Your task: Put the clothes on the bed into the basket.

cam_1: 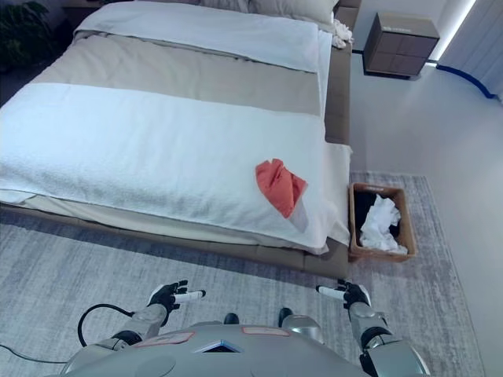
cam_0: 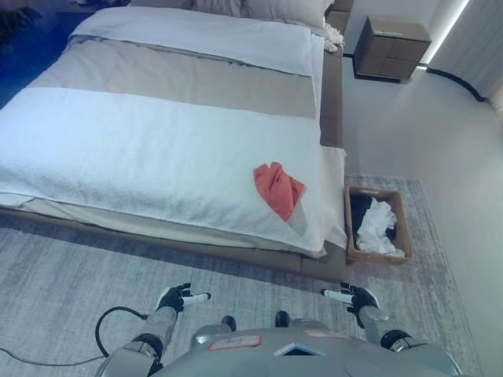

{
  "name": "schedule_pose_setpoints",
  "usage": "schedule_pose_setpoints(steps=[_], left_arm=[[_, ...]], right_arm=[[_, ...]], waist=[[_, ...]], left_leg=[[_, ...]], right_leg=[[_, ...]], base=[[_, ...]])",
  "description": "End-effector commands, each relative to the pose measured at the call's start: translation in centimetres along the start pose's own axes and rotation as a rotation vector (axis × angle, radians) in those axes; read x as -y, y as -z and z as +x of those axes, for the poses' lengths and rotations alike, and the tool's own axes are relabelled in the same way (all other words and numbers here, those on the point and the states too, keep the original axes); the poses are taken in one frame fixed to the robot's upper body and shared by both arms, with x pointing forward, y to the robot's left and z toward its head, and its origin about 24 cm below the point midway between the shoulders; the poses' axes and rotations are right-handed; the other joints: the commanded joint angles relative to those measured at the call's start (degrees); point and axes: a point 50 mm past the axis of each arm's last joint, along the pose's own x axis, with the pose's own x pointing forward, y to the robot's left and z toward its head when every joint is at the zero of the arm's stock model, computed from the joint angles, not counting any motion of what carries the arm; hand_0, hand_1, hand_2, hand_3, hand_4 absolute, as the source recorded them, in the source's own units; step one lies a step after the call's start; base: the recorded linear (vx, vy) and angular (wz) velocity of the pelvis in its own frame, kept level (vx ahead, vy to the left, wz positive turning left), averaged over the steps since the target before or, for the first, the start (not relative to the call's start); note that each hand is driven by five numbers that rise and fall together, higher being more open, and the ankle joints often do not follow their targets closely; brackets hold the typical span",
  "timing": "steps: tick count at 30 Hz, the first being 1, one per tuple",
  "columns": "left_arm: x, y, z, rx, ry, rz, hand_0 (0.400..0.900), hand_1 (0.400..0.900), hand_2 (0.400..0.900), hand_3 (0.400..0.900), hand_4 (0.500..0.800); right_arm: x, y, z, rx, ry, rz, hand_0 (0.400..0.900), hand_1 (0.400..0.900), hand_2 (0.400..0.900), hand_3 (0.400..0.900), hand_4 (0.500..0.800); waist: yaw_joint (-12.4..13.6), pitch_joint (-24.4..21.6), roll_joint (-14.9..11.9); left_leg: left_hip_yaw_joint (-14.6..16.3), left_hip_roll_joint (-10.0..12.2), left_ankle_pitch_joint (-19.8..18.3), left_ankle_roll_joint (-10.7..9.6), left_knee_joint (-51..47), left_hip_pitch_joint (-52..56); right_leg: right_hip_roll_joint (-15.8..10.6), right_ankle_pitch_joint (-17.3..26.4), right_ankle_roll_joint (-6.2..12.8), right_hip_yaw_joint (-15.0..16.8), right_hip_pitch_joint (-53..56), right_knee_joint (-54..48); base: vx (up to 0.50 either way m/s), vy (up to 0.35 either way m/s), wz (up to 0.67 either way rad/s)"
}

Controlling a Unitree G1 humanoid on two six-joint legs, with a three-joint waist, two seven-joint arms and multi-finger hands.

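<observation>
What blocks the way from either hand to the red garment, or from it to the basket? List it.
Nothing visible. The red garment lies alone near the bed's corner. Both the left hand and right hand hover empty over bare rug. The basket stands open on the floor beside the bed, holding clothes.

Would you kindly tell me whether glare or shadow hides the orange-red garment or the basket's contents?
Left eye view: the orange-red garment lies evenly lit on the white bedcover, no glare on it. Right eye view: the basket is shaded inside, yet the white cloth stands out against dark cloth; the wall light strip shines well away from both.
</observation>
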Motion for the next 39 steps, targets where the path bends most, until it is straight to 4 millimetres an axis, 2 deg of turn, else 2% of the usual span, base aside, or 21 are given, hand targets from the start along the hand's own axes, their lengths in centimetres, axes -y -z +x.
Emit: schedule_pose_setpoints(steps=[1,10,23,37,39], left_arm=[[-0.8,-1.5,0.3,0.043,-0.014,-0.018,0.900,0.900,0.900,0.900,0.800],[-0.6,-1.4,0.3,0.043,-0.009,0.002,0.900,0.900,0.900,0.900,0.800],[-0.9,-1.1,0.2,0.033,-0.028,-0.027,0.900,0.900,0.900,0.900,0.800],[-1.2,-1.4,0.3,0.035,-0.039,-0.023,0.900,0.900,0.900,0.900,0.800],[-1.4,-1.8,0.3,0.047,-0.046,-0.032,0.900,0.900,0.900,0.900,0.800]], right_arm=[[1.1,-1.2,0.1,0.050,0.029,-0.046,0.900,0.900,0.900,0.900,0.800],[0.2,-1.7,0.1,0.070,-0.008,-0.105,0.900,0.900,0.900,0.900,0.800],[0.6,-2.3,0.2,0.092,0.010,-0.122,0.900,0.900,0.900,0.900,0.800],[0.8,-1.7,0.1,0.077,0.017,-0.119,0.900,0.900,0.900,0.900,0.800],[0.9,-1.8,0.1,0.077,0.022,-0.114,0.900,0.900,0.900,0.900,0.800]], waist=[[-0.25,-1.27,-2.12],[-0.63,-0.94,-1.61],[-0.76,-0.93,-1.26],[-1.38,0.60,-1.69],[-1.39,1.76,-2.15]], left_leg=[[1.33,-3.37,-1.22,-0.14,-0.11,-3.08],[2.03,-3.10,-1.33,-0.33,-0.11,-2.92],[1.97,-2.86,-1.71,-0.43,-0.11,-2.27],[1.54,-0.88,-0.91,-1.61,-0.11,-2.30],[1.48,-0.94,-2.21,-1.96,5.60,-4.63]], right_leg=[[-0.07,-2.00,1.36,2.56,-0.26,0.25],[0.09,-1.88,1.14,3.10,-0.40,0.10],[0.11,-2.40,0.81,3.12,0.16,0.19],[2.07,-3.66,-0.63,3.41,-0.57,0.88],[2.09,-4.13,-1.17,3.78,-1.04,2.03]], base=[[-0.01,-0.022,-0.05],[-0.01,-0.025,-0.06],[0.00,-0.008,0.00],[0.00,-0.068,0.02],[-0.03,-0.112,0.03]])
